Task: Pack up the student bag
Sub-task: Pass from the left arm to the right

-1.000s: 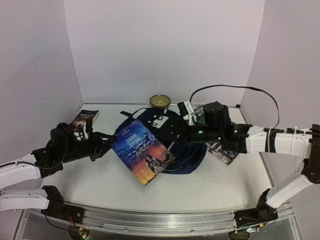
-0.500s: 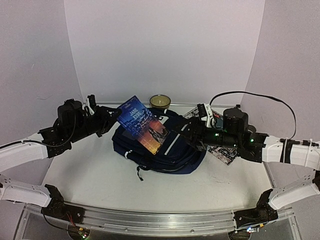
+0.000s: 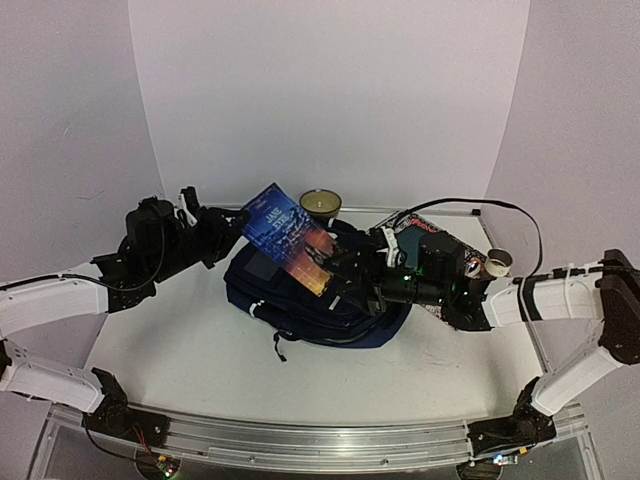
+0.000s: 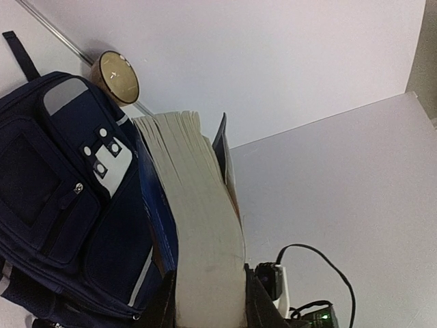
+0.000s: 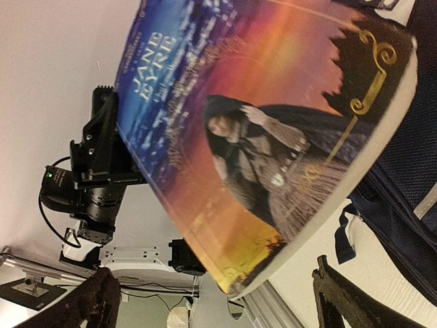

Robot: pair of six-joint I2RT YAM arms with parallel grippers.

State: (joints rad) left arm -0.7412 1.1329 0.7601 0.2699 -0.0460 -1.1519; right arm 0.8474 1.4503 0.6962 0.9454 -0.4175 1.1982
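The book (image 3: pixel 290 240) is hiding part of the student bag (image 3: pixel 300 310); the right wrist view's edge is cutting off the book's cover.

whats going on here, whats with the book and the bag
The left tool is shut on a Jane Eyre paperback, holding it tilted in the air above the student bag, which lies on the table. The right tool is wide open by the book's lower end, over the bag, gripping nothing. The book is not in the bag yet.
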